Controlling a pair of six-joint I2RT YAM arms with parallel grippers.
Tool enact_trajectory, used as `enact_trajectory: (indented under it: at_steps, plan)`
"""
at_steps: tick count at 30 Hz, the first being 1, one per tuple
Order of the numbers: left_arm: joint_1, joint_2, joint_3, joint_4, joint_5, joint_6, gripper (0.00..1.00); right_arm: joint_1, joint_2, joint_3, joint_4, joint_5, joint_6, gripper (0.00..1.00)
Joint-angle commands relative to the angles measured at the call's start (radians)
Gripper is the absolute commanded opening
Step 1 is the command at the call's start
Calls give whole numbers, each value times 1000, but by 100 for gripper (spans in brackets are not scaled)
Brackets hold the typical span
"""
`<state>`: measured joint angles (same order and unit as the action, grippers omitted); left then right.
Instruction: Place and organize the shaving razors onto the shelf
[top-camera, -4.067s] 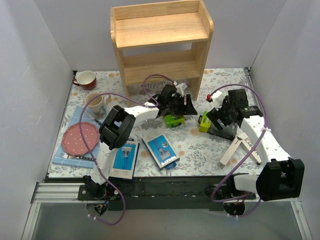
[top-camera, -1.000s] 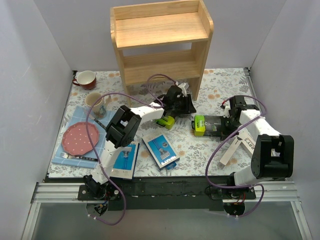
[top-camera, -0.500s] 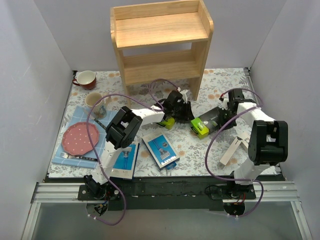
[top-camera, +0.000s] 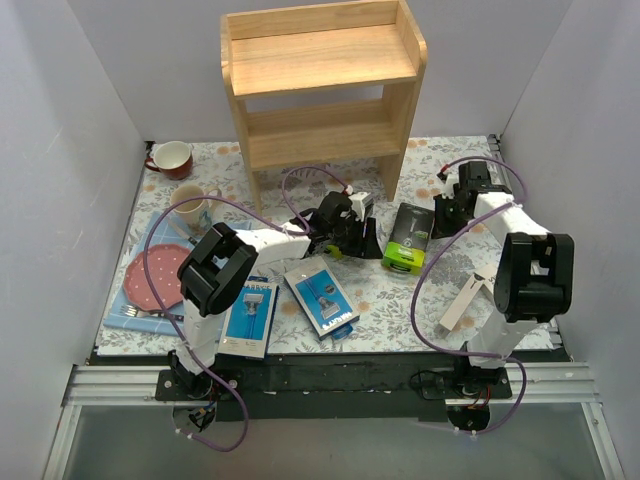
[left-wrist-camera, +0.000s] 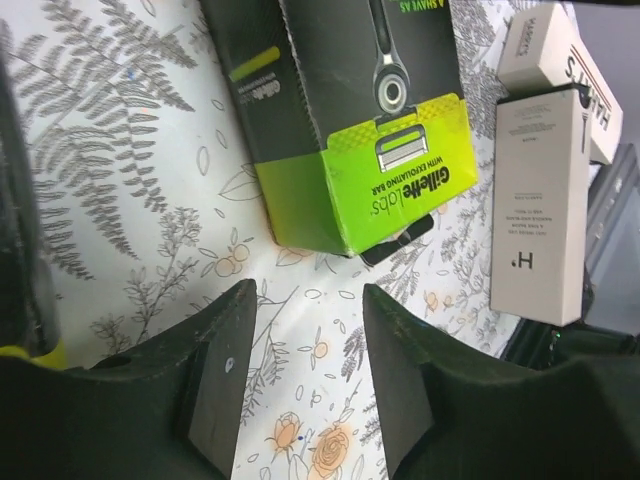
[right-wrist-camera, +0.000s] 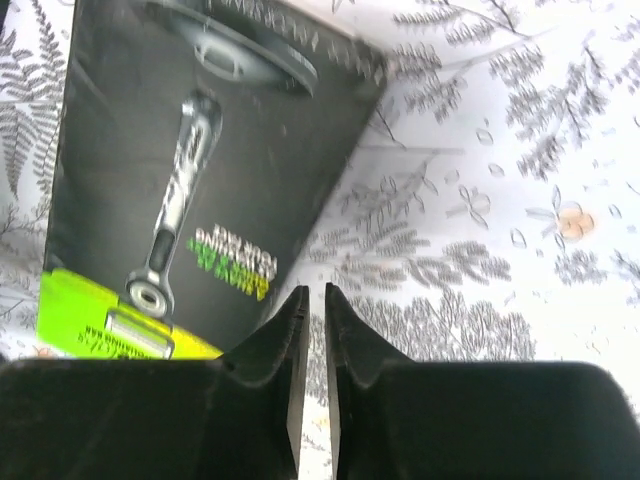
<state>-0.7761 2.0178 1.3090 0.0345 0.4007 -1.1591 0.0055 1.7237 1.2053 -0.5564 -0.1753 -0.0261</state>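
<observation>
Currently grips nothing: left gripper (left-wrist-camera: 308, 300) about half open, right gripper (right-wrist-camera: 312, 296) pressed nearly together. Black Gillette Labs razor box (left-wrist-camera: 340, 120) flat on tablecloth (left-wrist-camera: 150, 200) just ahead of both; wooden shelf (top-camera: 320, 60) just beyond, close by.

My left tool (left-wrist-camera: 308, 300) and right tool (right-wrist-camera: 313, 295) are black. The box (top-camera: 408, 236) is black with a lime-green end and a silver razor picture, on a white surface (top-camera: 400, 295) printed with grey ferns and small orange flowers. The shelf (top-camera: 320, 62) is pale natural wood, two packs (top-camera: 322, 303) are blue, and two slim boxes (left-wrist-camera: 540, 200) are beige.
</observation>
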Motion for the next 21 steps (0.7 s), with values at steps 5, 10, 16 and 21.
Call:
enact_trajectory:
  at_steps: [5, 10, 16, 21]
  plan:
    - [-6, -45, 68, -59, -161, 35, 0, -58, -187, -52, -57, -58, 18, 17]
    - [-6, 25, 156, -58, -165, 29, 26, -58, -263, -177, -73, -495, 165, 40]
    - [-9, 119, 208, -59, -132, 3, 27, -68, -285, -355, -31, -574, 256, 45]
    - [-47, 116, 176, -41, -50, 12, 29, -105, -283, -300, -69, -494, 187, 44]
